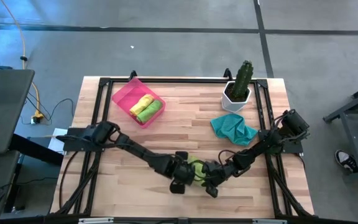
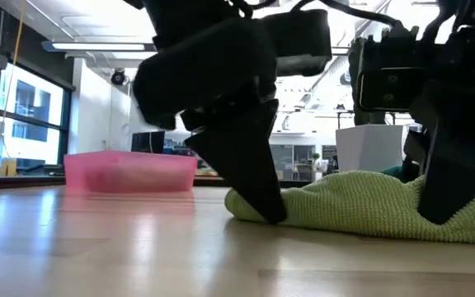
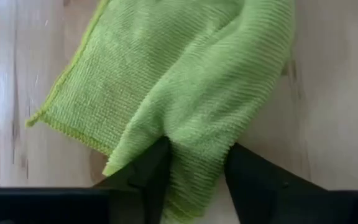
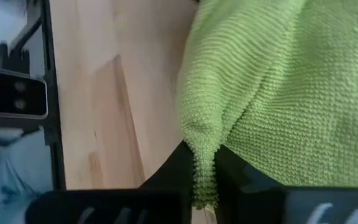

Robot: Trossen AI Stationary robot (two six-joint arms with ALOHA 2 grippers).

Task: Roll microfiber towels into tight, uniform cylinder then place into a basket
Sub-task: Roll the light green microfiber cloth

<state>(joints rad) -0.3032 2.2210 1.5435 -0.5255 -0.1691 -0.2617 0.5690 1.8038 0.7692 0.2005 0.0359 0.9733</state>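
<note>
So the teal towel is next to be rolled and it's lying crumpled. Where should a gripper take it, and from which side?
Take the teal towel by the loose corner at its front right, coming straight down from above. It lies in a low crumpled heap, so only a raised fold or corner gives the jaws cloth to pinch. The cactus pot stands close behind, so stay on the near side.

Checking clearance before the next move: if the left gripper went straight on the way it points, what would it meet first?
The lime green towel: the left gripper already has a fold of it between its fingers, and the cloth fills the line ahead. Beyond it, probably bare tabletop.
</note>
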